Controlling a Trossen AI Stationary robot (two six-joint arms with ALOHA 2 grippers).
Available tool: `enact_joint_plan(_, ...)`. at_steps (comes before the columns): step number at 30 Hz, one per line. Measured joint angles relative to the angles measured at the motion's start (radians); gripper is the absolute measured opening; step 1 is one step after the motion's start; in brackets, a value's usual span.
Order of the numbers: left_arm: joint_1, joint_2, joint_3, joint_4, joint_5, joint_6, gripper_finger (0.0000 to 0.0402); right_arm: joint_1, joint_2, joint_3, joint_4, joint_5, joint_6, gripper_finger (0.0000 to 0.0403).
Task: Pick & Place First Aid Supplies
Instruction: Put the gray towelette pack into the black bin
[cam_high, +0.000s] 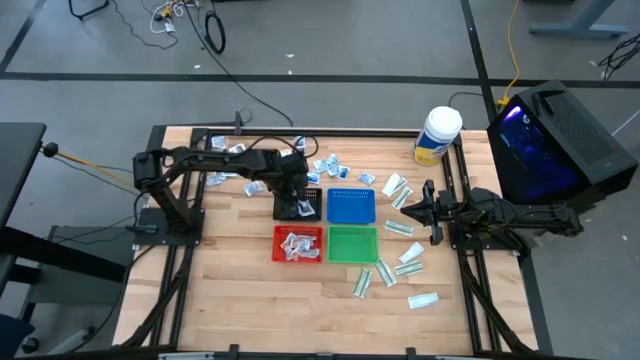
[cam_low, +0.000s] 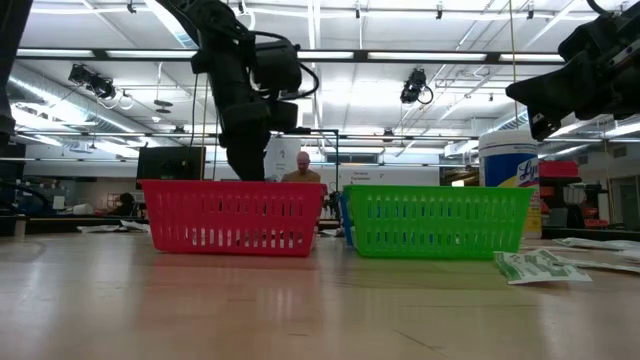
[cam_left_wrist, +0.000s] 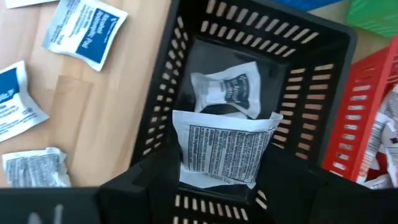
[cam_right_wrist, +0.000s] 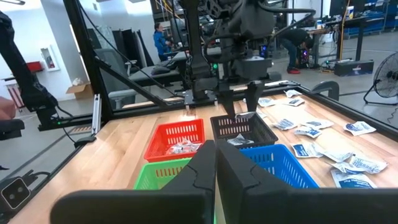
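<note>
Packets (cam_left_wrist: 219, 93) lie inside black tray (cam_left_wrist: 323, 74).

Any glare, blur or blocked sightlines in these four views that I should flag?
High view: evenly lit, purple glow from the black box at right. Low view: bright ceiling lights behind leave the left arm silhouetted. Left wrist view: near fingers soft, packet print sharp. Right wrist view: own shut fingers hide the foreground.

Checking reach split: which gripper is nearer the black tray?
Left. The left gripper hangs right over the black tray, holding a white packet above it. The right gripper waits shut beyond the blue tray, well off.
</note>
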Motion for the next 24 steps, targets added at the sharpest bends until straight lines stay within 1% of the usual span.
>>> enact_joint_plan(3, 0.001, 0.000, 0.000, 0.001, -0.005, 0.000, 0.0213, 0.000, 0.000, 0.000, 0.000, 0.000, 0.000, 0.0018)
enact_joint_plan(5, 0.001, 0.000, 0.000, -0.003, -0.005, -0.004, 0.0225, 0.000, 0.000, 0.000, 0.000, 0.000, 0.000, 0.0018)
enact_joint_plan(7, 0.002, 0.000, 0.000, -0.004, -0.005, -0.006, 0.0245, 0.000, 0.000, 0.000, 0.000, 0.000, 0.000, 0.0018)
enact_joint_plan(13, 0.005, 0.000, 0.000, -0.004, -0.006, -0.026, 0.0323, 0.000, 0.000, 0.000, 0.000, 0.000, 0.000, 0.0018)
enact_joint_plan(16, 0.009, 0.000, 0.000, -0.004, -0.005, -0.026, 0.0351, 0.000, 0.000, 0.000, 0.000, 0.000, 0.000, 0.0018)
enact_joint_plan(20, 0.015, -0.015, -0.001, -0.037, 0.015, 0.001, 0.0368, 0.000, 0.000, 0.000, 0.000, 0.000, 0.000, 0.0018)
enact_joint_plan(24, 0.027, -0.057, -0.001, -0.078, 0.016, 0.032, 0.0371, 0.000, 0.000, 0.000, 0.000, 0.000, 0.000, 0.0018)
